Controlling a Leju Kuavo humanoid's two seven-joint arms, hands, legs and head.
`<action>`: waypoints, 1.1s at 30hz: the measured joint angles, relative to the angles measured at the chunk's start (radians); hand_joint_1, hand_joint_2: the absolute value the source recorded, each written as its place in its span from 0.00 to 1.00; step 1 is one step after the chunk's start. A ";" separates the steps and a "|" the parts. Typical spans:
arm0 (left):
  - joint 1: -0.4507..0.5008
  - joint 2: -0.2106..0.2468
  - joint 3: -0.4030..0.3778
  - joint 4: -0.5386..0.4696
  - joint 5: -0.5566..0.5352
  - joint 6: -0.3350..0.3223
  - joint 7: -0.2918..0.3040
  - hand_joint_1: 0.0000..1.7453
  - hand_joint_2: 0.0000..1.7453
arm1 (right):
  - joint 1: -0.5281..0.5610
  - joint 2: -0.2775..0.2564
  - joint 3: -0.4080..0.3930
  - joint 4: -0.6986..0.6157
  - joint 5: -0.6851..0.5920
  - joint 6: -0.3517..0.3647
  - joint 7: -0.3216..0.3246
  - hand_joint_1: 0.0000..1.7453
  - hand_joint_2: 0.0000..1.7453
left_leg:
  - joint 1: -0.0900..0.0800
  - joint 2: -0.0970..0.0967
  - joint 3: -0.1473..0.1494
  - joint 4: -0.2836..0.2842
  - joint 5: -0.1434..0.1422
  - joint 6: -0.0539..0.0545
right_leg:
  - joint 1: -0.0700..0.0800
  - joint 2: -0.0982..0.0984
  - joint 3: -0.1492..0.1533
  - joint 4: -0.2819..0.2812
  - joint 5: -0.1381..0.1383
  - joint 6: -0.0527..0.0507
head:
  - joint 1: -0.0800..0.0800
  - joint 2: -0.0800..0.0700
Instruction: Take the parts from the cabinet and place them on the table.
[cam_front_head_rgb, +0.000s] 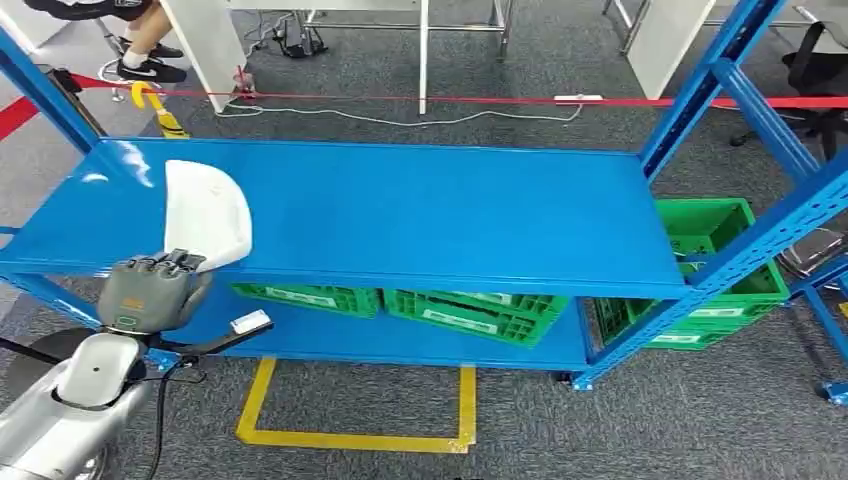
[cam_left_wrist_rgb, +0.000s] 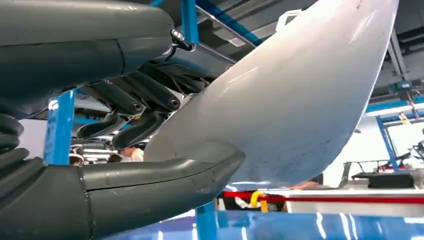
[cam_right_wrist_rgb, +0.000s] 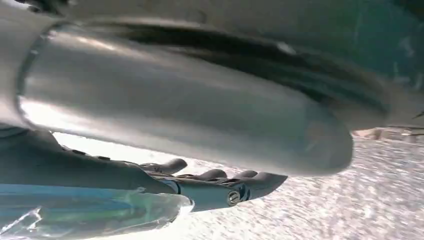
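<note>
A white curved shell part lies over the front left corner of the blue cabinet's top shelf. My left hand grips its near edge from in front of the shelf. In the left wrist view the thumb presses under the white part and the dark fingers curl onto its other side. My right hand hangs low over grey carpet, its fingers stretched out with nothing between them.
Green crates stand on the cabinet's lower shelf, and another green crate sits beyond the right upright. Red tape runs behind the cabinet. A person's feet are at the back left. Yellow floor marking lies in front.
</note>
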 joint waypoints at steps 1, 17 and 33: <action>0.002 0.001 0.000 0.000 0.000 -0.001 0.000 1.00 1.00 | 0.000 0.000 0.000 0.000 -0.002 0.000 0.000 0.00 0.00 | 0.000 0.000 -0.012 0.001 0.010 -0.003 | 0.000 0.000 0.049 -0.055 0.038 -0.003 | 0.000 0.000; 0.003 0.040 -0.017 -0.010 -0.001 -0.003 0.016 1.00 1.00 | -0.004 0.000 0.000 -0.001 -0.016 0.010 0.001 0.00 0.00 | 0.012 0.000 -0.008 0.197 -0.061 -0.070 | -0.001 -0.006 0.080 -0.306 0.125 -0.049 | -0.006 0.000; -0.006 0.071 -0.043 -0.033 -0.001 -0.018 0.032 1.00 1.00 | -0.004 -0.002 0.000 -0.001 -0.022 0.010 0.000 0.00 0.00 | -0.005 0.001 -0.040 -0.006 0.036 -0.004 | 0.007 -0.003 0.149 -0.155 0.053 -0.019 | 0.000 0.000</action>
